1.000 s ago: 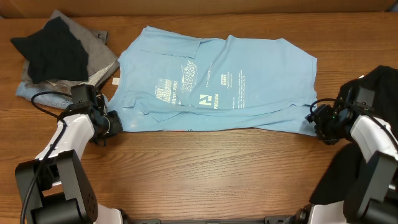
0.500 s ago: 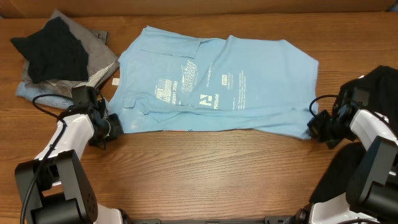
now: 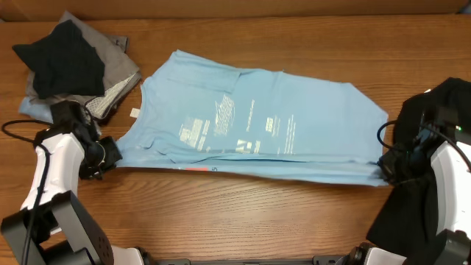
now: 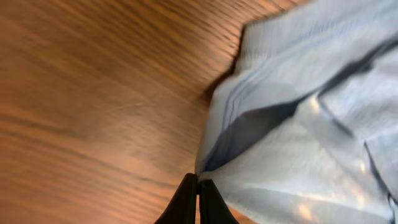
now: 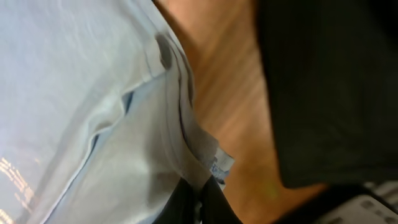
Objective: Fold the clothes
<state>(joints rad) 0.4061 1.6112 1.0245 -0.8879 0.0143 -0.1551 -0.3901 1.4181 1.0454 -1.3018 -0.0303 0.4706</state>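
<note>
Overhead: blue shirt (image 3: 250,125) flat across the middle of the bench (image 3: 243,221), white print up, near hem stretched in a nearly straight line from left to right. Left fingers (image 3: 108,156) closed on the shirt's near-left corner. Left arm (image 3: 51,165) bent at the elbow, white link slanting in from the near-left edge, wrist turned toward the cloth. Right fingers (image 3: 383,171) closed on the near-right corner. Right arm (image 3: 450,173) in from the right edge, wrist low over the bench, above a black shirt (image 3: 445,103) bunched at the far right. Heap (image 3: 70,66) of dark and grey clothes at the far left, apart from the blue shirt, near the left arm.

Left wrist: left fingers pressed together at the bottom of the frame, tips pinching a folded blue edge. Hem seams in layers just above, dark shadow inside the fold. Bare wood to the left and above. Whole picture blurred.

Right wrist: right fingers shut at the bottom of the frame on a bunched blue hem, small white label (image 5: 219,165) sticking out just beside the tips. Strip of bare bench between the blue cloth and the black shirt on the right, the two apart there
</note>
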